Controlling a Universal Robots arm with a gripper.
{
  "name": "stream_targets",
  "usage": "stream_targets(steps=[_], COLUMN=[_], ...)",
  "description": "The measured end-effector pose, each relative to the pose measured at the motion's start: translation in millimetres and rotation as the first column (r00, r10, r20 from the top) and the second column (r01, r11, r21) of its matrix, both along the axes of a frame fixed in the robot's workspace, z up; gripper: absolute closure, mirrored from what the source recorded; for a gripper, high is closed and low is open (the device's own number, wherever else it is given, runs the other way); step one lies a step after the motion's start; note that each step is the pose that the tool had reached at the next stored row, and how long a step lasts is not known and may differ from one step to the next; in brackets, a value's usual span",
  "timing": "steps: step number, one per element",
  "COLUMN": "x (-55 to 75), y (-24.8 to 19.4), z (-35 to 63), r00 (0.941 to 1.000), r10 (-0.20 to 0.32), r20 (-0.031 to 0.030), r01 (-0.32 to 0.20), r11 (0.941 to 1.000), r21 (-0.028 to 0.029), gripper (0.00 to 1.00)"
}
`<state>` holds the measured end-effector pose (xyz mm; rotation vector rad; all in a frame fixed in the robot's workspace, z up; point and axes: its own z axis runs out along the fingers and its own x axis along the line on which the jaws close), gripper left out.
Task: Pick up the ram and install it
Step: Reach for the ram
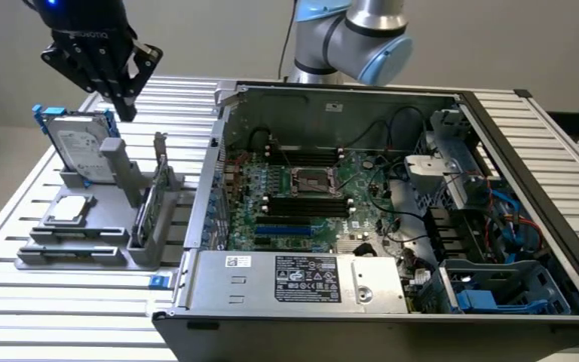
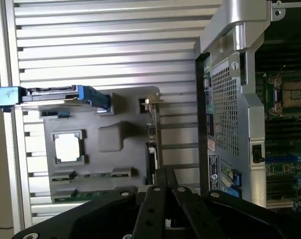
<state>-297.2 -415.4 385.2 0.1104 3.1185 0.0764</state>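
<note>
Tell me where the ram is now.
The ram lies in the grey holder's slot nearest the camera, at the exterior view's left, just in front of the square chip.

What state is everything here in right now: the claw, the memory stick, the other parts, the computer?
gripper: shut, empty, hanging above the holder.
ram: lying in a holder slot, not picked up.
holder: on the table, loaded with parts.
hard drive: upright in the holder.
card: standing on edge in the holder.
processor chip: lying flat in the holder.
computer case: side open, motherboard exposed.
</note>
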Motion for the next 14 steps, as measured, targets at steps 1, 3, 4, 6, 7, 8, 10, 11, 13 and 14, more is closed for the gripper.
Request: stream_targets(steps=[1, 3, 4, 6, 7, 8, 10, 11, 13, 14], x=[-2.8, -8.0, -10.4, -14.5, -16.4, -18.4, -22.4, -24.4, -28.6, -30.7], y=[-0.6, -1.9, -2.4, -3.6, -4.2, -4.7, -5.9, -6.4, -7.5, -8.1], z=[-0.6, -1.7, -2.4, -3.6, -4.2, -4.9, -6.2, -6.7, -8.0, -8.6], r00=[1.0, 1.0, 1.0, 1.0, 1.0, 1.0, 1.0, 1.0, 0.9999, 0.9999], r10=[0.0, 0.0, 0.0, 0.0, 0.0, 0.0, 0.0, 0.0, 0.0, 0.0], r20=[-0.0003, -0.0013, -0.002, -0.0039, -0.005, -0.006, -0.0082, -0.0092, -0.0108, -0.0116], r01=[0.0, 0.0, 0.0, 0.0, 0.0, 0.0, 0.0, 0.0, 0.0, 0.0], r11=[1.0, 1.0, 1.0, 1.0, 1.0, 1.0, 1.0, 1.0, 1.0, 1.0], r21=[0.0, -0.0001, -0.0002, -0.0007, -0.0009, -0.0012, -0.0016, -0.0019, -0.0024, -0.0027], gripper=[0.89, 0.89, 0.89, 0.89, 0.89, 0.89, 0.89, 0.89, 0.89, 0.89])
